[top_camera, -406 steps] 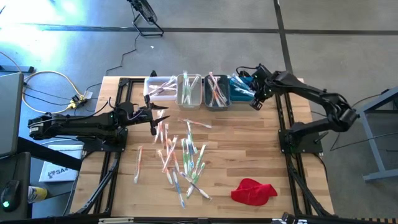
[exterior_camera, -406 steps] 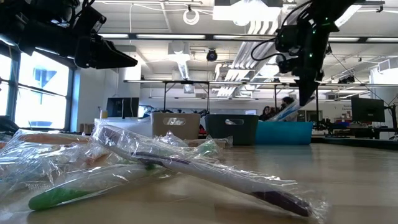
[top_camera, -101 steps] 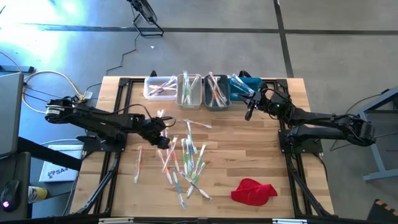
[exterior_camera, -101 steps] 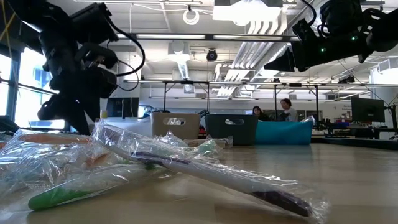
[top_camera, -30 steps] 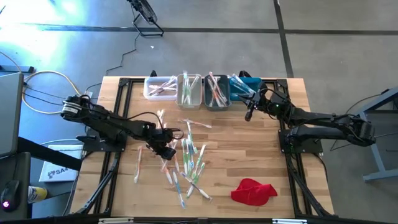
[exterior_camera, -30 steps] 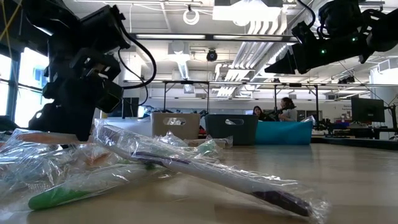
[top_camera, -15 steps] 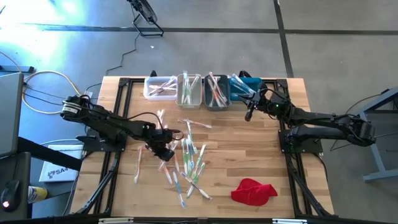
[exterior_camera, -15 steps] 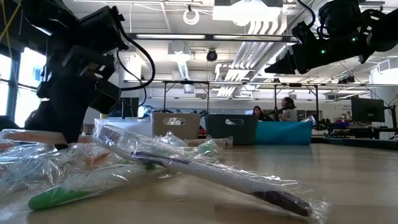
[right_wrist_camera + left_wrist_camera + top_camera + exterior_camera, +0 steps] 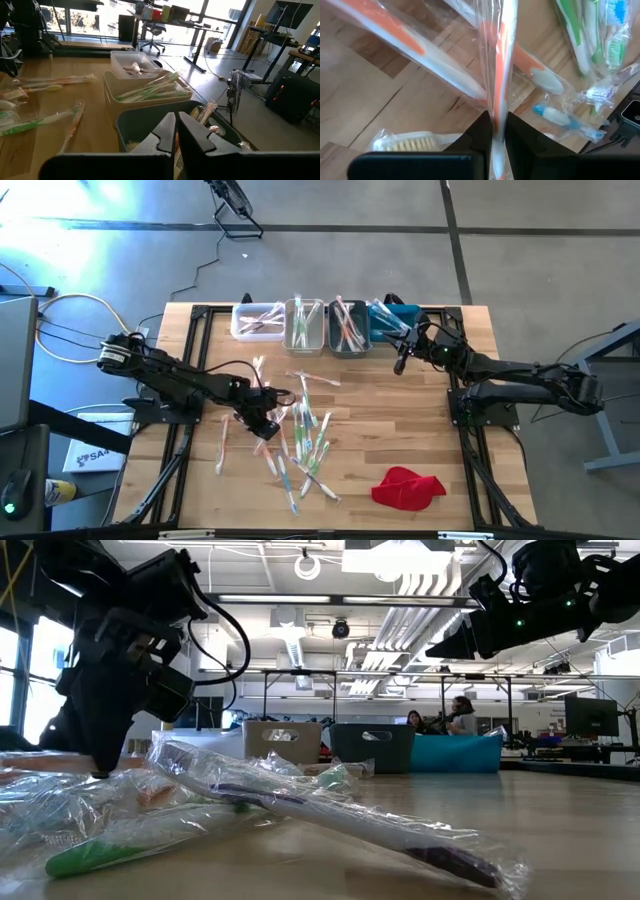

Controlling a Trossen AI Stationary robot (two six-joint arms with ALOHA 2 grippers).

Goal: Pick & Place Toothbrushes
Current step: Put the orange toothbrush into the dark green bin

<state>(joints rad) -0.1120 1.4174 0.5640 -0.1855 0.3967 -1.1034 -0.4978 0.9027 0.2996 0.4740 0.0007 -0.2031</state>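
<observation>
My left gripper (image 9: pixel 262 423): down on the table at the left edge of the scattered pile, fingers (image 9: pixel 479 134) pinched onto an orange-handled toothbrush (image 9: pixel 499 75) in its clear wrapper; the stick runs straight out between my two fingers.
Held toothbrush, relative to that gripper: gripped at one end, the rest stretching forward and lying across another orange toothbrush (image 9: pixel 415 50) that crosses beneath it.
Loose toothbrushes (image 9: pixel 300 442): spread over the wood to the right of my left gripper and toward the near edge; green-handled ones (image 9: pixel 580 35) lie ahead and off to one side, a blue-tipped one (image 9: pixel 560 117) just beside my finger.
My right gripper (image 9: pixel 400 364): hanging in the air just in front of the bins, fingers (image 9: pixel 167 132) closed together with nothing between them.
Bins (image 9: pixel 325 326): a row of four at the far edge of the table; from my right gripper they are just ahead, the blue bin nearest, then the grey bin, the beige bin (image 9: pixel 132 97) and the white bin (image 9: pixel 131 61), each with toothbrushes in it.
Red cloth (image 9: pixel 407 487): well apart from both my grippers, near the front edge.
</observation>
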